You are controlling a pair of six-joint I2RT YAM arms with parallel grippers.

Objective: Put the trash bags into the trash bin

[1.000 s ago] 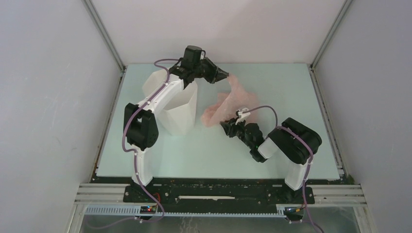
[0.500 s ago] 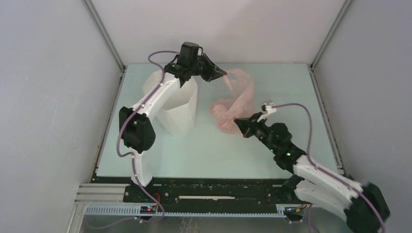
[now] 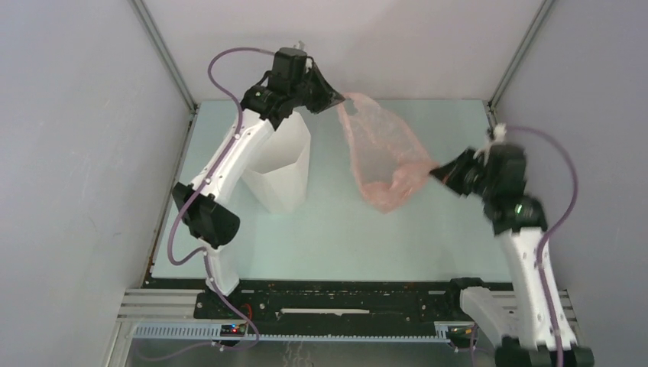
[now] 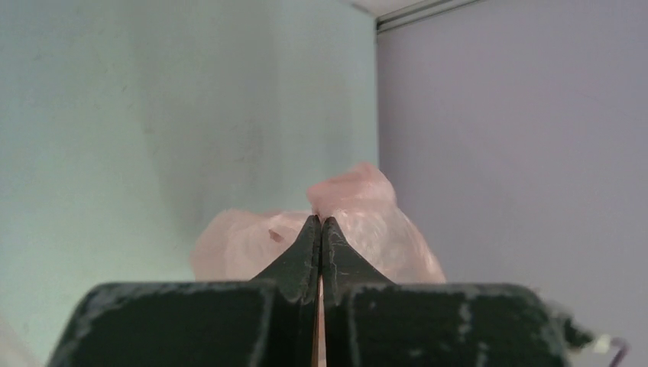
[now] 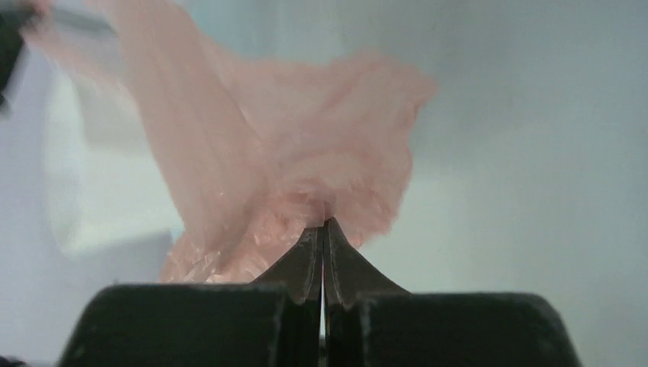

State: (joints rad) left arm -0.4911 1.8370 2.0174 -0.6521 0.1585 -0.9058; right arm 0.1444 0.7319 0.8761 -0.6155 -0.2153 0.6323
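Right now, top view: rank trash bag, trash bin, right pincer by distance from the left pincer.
1. trash bag, clamped in the left pincer.
2. trash bin, just to its left, under the arm.
3. right pincer, far right, gripping the bag's other end.

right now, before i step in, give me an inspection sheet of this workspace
surface: pale green table, the bin stands on it
job's things: pink trash bag stretched between both hands, outside the bin; cannot tell if its low end touches the table. white trash bin upright at the left, partly behind the left arm
clutter: nothing seen
grippers: left hand shut on the bag's far top edge; right hand shut on its right edge
cables: purple cables loop along both arms, apart from the bag
surroundings: grey walls on three sides
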